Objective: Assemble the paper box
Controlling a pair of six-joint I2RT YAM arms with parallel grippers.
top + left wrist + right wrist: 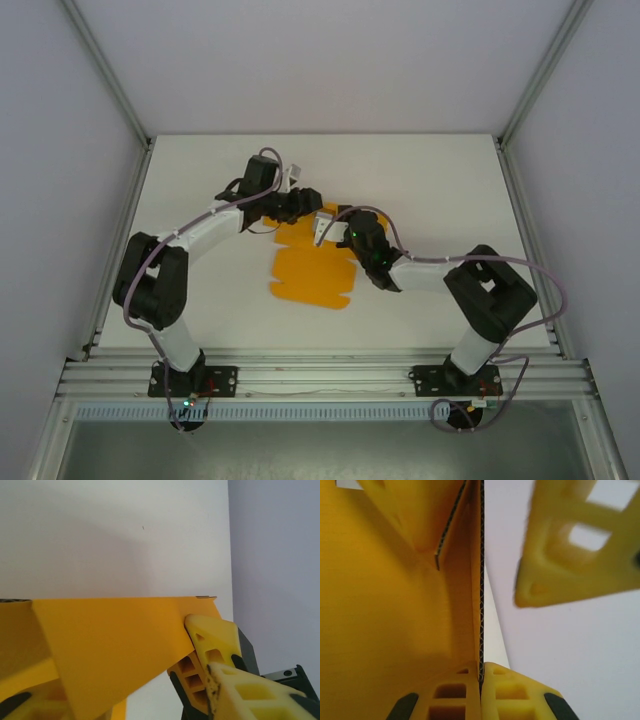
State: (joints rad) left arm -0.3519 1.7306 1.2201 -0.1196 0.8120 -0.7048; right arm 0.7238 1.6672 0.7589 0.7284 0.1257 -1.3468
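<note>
The orange paper box point(310, 275) lies mostly flat mid-table, with its far end raised between both grippers. My right gripper point(330, 230) is shut on the corrugated edge of an upright flap point(481, 605), which is pinched between its yellow fingers point(510, 690). My left gripper point(306, 206) stands at the same raised end. In the left wrist view a folded orange flap point(110, 645) passes between its jaws, which stand apart, and its right finger point(260, 690) lies against the card. The right gripper's fingers point(212, 637) clamp that flap's edge.
The white table point(450, 200) is bounded by grey walls and aluminium posts point(110, 80) on both sides. A metal rail point(320, 380) with the arm bases runs along the near edge. The two arms meet closely over the card's far end.
</note>
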